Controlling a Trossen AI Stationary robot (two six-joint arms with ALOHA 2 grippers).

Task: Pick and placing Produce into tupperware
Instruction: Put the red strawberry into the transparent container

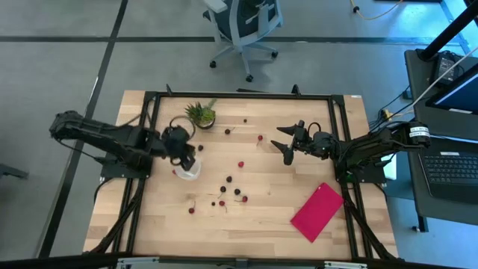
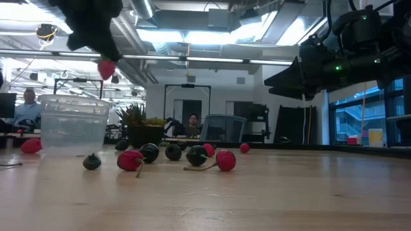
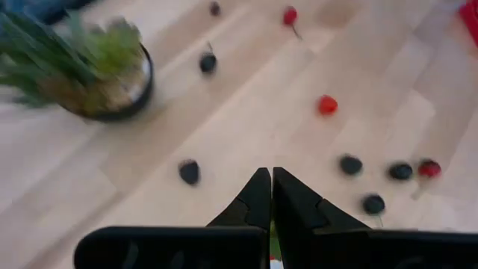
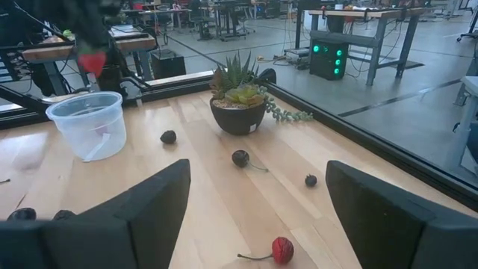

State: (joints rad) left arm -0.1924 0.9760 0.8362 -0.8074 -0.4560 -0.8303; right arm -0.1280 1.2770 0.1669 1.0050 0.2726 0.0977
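Across the near part of the wooden table [image 1: 261, 224], as the low camera sees it, loose produce lies scattered: a red berry [image 2: 130, 160] beside a small dark one [image 2: 92, 162], another red one [image 2: 225, 160] with its stem trailing toward a dark berry [image 2: 196, 154], and more dark pieces just behind. Further in stands the tupperware [image 2: 74, 124], upright with its open mouth facing up, a little wider than it is tall; it looks empty through the translucent wall, though its floor is hard to read. Directly above its rim the left gripper [image 2: 103, 54] hangs with its fingers pressed together, pinching a single red berry [image 2: 106, 68] that sits over the cup's edge, not yet released. From overhead the same gripper [image 1: 187, 155] is just beside the cup [image 1: 188, 172]. My judgement is that the job is near its start: one piece is about to go in, and nearly all the rest remains on the table, spread between the two arms. The right gripper [image 1: 287, 146] waits well apart on the far side of the scatter, its fingers spread wide and holding nothing. Beyond the cup sits a potted plant [image 1: 201, 113], and off to the right lies a flat pink-red sheet [image 1: 317, 211]. Past the table, people sit at desks in the room.
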